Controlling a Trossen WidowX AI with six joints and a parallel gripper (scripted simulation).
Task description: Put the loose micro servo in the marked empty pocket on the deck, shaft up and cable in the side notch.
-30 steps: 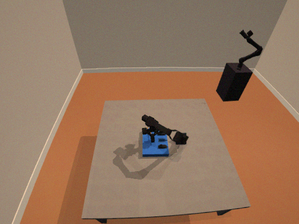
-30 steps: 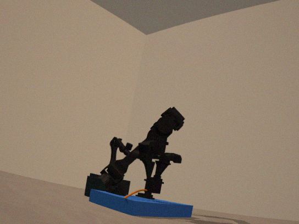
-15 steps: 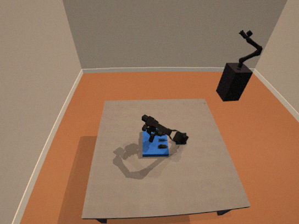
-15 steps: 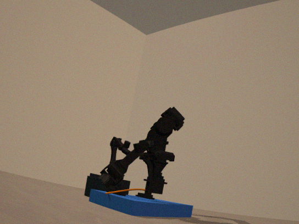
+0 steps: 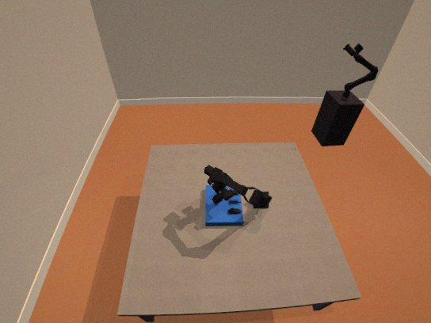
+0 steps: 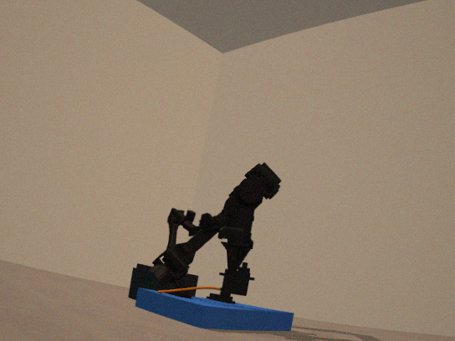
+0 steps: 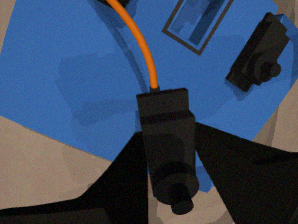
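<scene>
My gripper (image 7: 166, 133) (image 6: 235, 271) (image 5: 219, 196) is shut on the loose black micro servo (image 7: 166, 111) (image 6: 238, 282) and holds it upright just above the blue deck (image 7: 67, 63) (image 6: 234, 318) (image 5: 215, 220). The servo's orange cable (image 7: 127, 26) (image 6: 188, 288) curves away over the deck. The marked empty pocket (image 7: 178, 35), a dark-outlined rectangle, lies ahead and to the right of the held servo in the wrist view. Two other black servos (image 7: 256, 52) sit in the deck beside it.
The arm's base (image 5: 261, 199) (image 6: 142, 280) stands right behind the deck on the grey table (image 5: 238, 269). A black pedestal (image 5: 337, 116) with a second jointed arm stands on the orange floor at the back right.
</scene>
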